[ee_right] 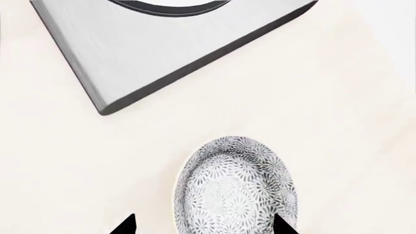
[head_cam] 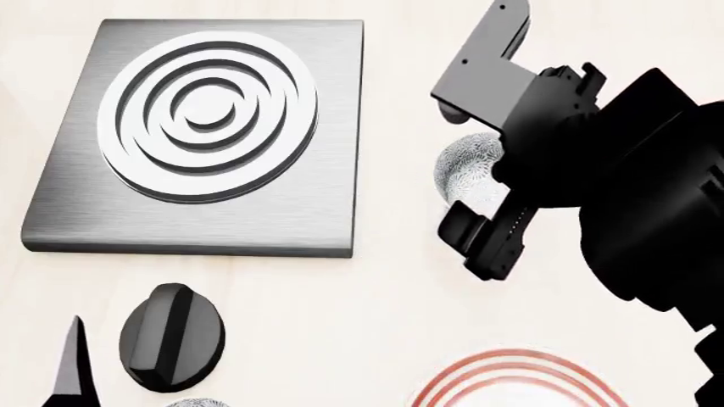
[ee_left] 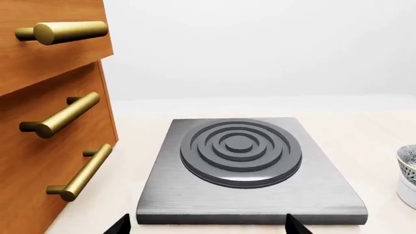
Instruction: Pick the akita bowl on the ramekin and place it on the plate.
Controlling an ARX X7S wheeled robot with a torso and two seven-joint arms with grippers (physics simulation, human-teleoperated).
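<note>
Hidden and cropped parts

In the head view the right arm (head_cam: 599, 170) covers most of the akita bowl (head_cam: 470, 174); the plate (head_cam: 515, 381) runs off the frame's edge. The left wrist view crops the ramekin (ee_left: 408, 190); both grippers show only fingertips (ee_right: 283, 226).

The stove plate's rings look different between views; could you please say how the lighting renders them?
Head view: burner rings blown out white with dark shadow grooves. Left wrist view: the same rings evenly grey with a soft sheen. Right wrist view: only the brushed stove plate corner and the outer ring's edge show.
</note>
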